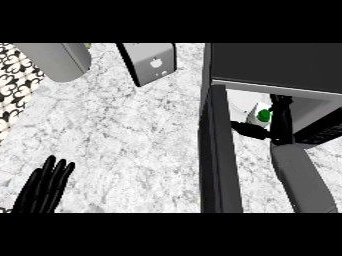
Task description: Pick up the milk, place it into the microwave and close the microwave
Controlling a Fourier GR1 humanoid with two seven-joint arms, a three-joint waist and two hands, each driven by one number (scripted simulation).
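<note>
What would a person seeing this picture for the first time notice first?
The microwave at the right stands open, its dark door swung out toward the viewer. Inside it, the right hand is beside the milk with its green cap. The left hand rests open at the lower left of the counter.

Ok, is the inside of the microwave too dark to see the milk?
Head view: no, the microwave cavity is lit pale; the milk shows its green cap, though the black right hand hides part of it; no glare.
</note>
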